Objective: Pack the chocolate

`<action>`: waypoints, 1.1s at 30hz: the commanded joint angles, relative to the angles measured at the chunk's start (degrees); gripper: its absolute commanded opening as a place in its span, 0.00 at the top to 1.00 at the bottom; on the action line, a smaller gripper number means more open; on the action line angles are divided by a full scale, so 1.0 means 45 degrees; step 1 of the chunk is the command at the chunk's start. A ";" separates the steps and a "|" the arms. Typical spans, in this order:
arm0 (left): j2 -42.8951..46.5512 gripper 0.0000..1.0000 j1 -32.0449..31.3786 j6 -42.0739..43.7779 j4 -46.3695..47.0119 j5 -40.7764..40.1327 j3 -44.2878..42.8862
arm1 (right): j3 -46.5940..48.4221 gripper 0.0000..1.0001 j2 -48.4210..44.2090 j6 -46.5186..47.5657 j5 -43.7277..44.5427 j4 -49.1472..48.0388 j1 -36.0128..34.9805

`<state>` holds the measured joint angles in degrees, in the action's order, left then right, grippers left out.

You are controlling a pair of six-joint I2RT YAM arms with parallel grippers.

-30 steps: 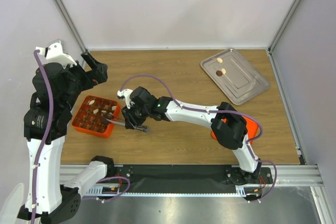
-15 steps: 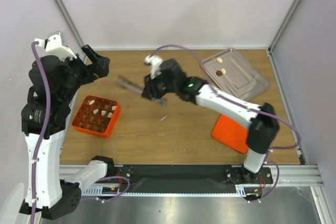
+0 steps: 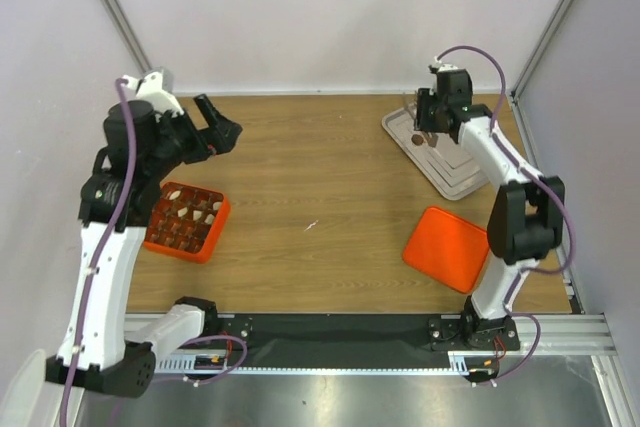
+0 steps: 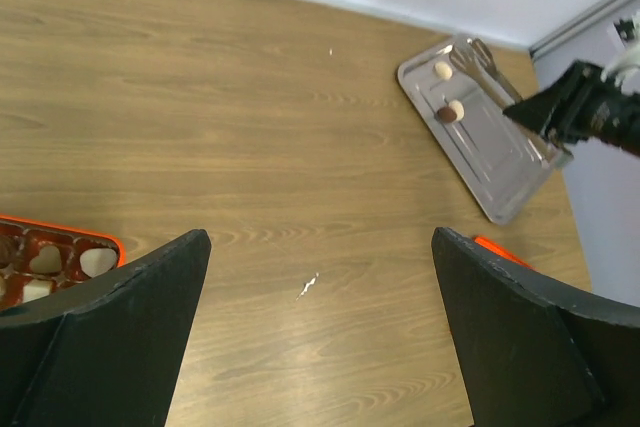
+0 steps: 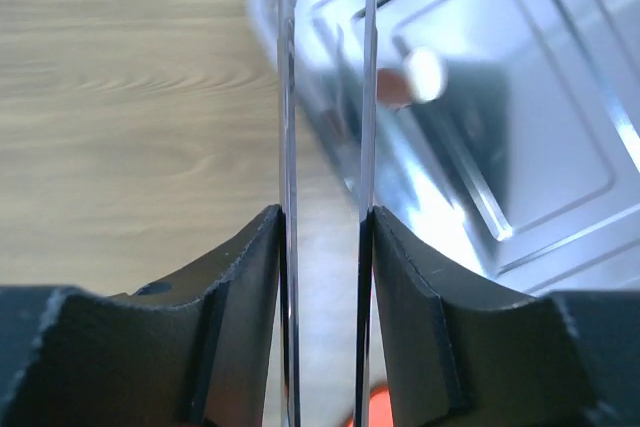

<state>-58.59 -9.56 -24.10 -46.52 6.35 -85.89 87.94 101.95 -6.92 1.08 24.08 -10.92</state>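
Observation:
Three chocolates lie on the metal tray (image 3: 470, 162) at the back right: two cream ones (image 4: 443, 70) and a brown one (image 4: 451, 112). In the right wrist view they show blurred, just right of the tongs' tips (image 5: 425, 72). My right gripper (image 3: 428, 125) is shut on the thin metal tongs (image 5: 290, 67) and hovers over the tray's back-left end. The tongs' blades stand slightly apart with nothing between them. The orange gridded box (image 3: 185, 222) at the left holds several chocolates (image 4: 97, 262). My left gripper (image 3: 222, 127) is open and empty, raised high above the table.
A flat orange lid (image 3: 448, 249) lies at the front right, near the right arm's base. White walls and metal frame posts close in the table at the back and sides. A small white scuff (image 3: 312, 225) marks the wood mid-table.
My right gripper has swung with the tongs from the orange box at the left across the table to the tray at the back right. My left gripper has shifted a little right.

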 commanded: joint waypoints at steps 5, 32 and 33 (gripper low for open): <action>-0.0241 0.00 0.0074 -0.0192 0.1061 0.0640 -0.0015 | 0.2546 0.53 0.2479 0.1438 -0.1511 0.0470 0.1098; 0.0011 0.00 0.0074 -0.0250 0.1491 0.0522 0.0746 | 0.1786 0.50 0.3847 0.2943 -0.2233 -0.0468 0.2328; 0.0012 0.00 0.0074 -0.0251 0.1452 0.0523 0.0727 | 0.1786 0.50 0.3867 0.3002 -0.2349 -0.0409 0.2328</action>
<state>-59.75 -9.56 -24.51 -41.21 8.27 -81.43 95.70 118.98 4.95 -8.99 23.53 -0.93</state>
